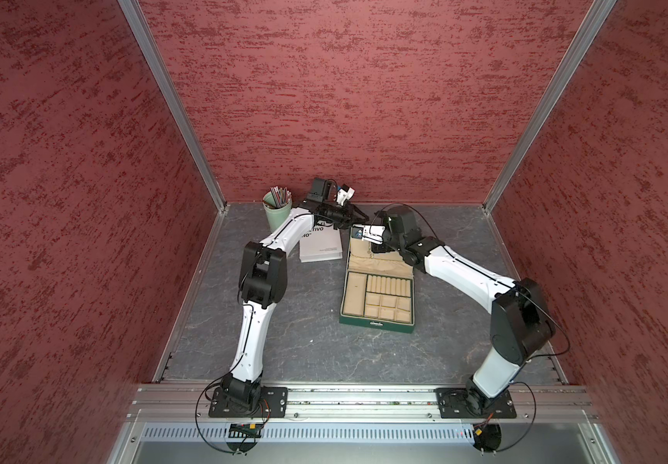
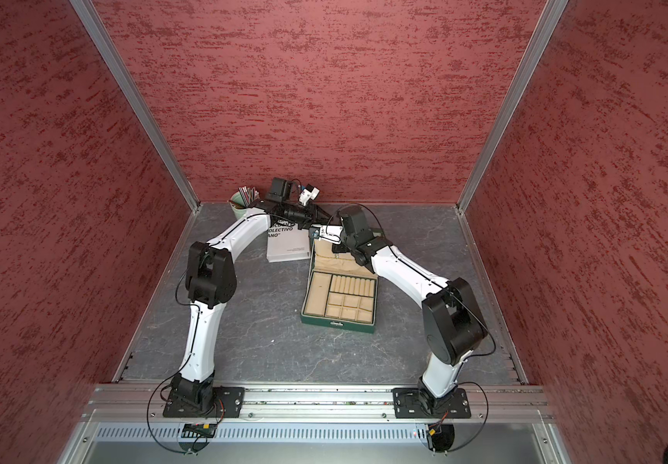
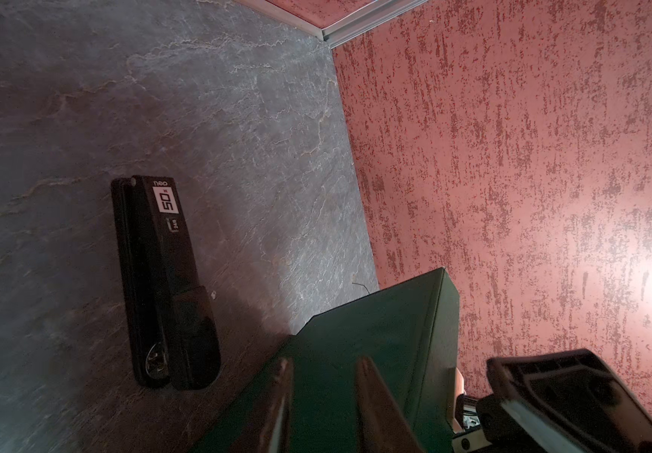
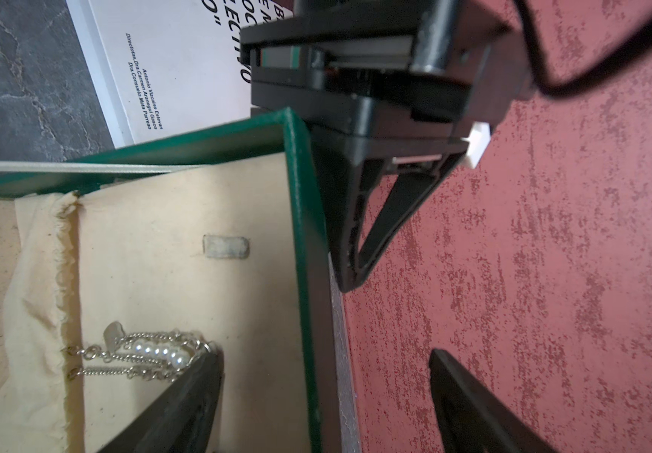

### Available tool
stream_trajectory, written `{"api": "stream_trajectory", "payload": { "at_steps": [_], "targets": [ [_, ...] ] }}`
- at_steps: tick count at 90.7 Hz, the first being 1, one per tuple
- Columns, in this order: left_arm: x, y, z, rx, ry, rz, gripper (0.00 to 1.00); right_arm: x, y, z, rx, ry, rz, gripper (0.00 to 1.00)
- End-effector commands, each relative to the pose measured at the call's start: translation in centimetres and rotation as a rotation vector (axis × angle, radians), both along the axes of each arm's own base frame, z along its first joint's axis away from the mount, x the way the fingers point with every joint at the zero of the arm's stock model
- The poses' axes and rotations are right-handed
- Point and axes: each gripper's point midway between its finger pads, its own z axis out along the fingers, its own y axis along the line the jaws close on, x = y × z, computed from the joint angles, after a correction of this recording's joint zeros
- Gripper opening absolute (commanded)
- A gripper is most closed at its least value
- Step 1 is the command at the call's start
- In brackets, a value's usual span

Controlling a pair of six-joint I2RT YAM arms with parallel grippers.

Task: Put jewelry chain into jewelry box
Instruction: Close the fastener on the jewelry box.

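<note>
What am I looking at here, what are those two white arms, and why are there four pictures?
Two robot arms with pincer grippers work on a grey table. Two pictures look down from above; two come from wrist cameras. On the table: an open green jewelry box, a white booklet, a pencil cup, a black stapler. The left gripper is behind the box's raised lid. The right gripper is open, one finger inside the lid, touching the jewelry chain.
</note>
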Motion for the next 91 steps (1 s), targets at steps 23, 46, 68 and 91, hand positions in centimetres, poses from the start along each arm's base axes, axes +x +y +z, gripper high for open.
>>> {"api": "stream_trajectory", "payload": {
  "at_steps": [23, 46, 68, 91],
  "targets": [
    [-1.0, 0.3, -0.2, 0.025, 0.010, -0.013, 0.29, -1.5, -0.6, 2.3, 0.047, -0.020, 0.018, 0.95],
    [-1.0, 0.2, -0.2, 0.027, 0.013, -0.012, 0.29, -2.7, -1.0, 1.4, -0.009, -0.059, 0.073, 0.99],
    [-1.2, 0.0, 0.0, 0.026, 0.006, -0.019, 0.29, -1.2, 0.0, 1.0, -0.021, -0.074, 0.082, 0.99],
    [-1.1, 0.1, -0.2, 0.024, 0.011, -0.018, 0.29, -1.1, 0.1, 0.7, -0.019, -0.067, 0.081, 0.99]
  ]
}}
